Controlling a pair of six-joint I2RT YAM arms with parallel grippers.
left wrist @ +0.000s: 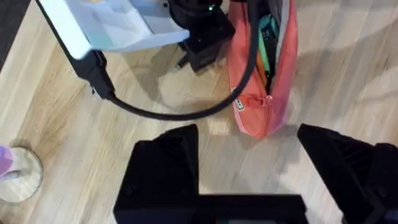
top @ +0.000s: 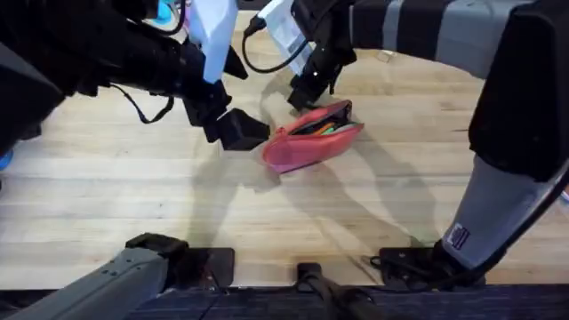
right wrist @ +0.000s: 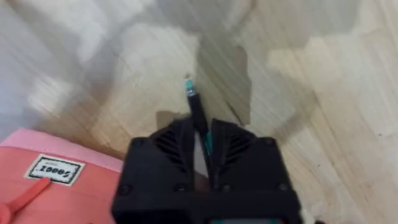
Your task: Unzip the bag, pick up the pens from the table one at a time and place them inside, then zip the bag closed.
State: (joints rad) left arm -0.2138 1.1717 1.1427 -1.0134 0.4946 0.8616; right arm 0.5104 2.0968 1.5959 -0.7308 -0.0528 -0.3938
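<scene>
Right gripper [right wrist: 200, 140] clamps a pen [right wrist: 198, 112] beside the open bag [top: 311, 138].
Left gripper [left wrist: 249, 155], jaws spread, waits; next, tip the pen in.

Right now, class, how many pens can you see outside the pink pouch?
1: a dark pen with a teal tip, pinched in the right end effector beside the open pouch. Others may be hidden inside the pouch.

Bare table [top: 133, 196] lies toward the near edge; toward the far edge, the right gripper [top: 304, 94] crowds the bag [top: 311, 138].
</scene>
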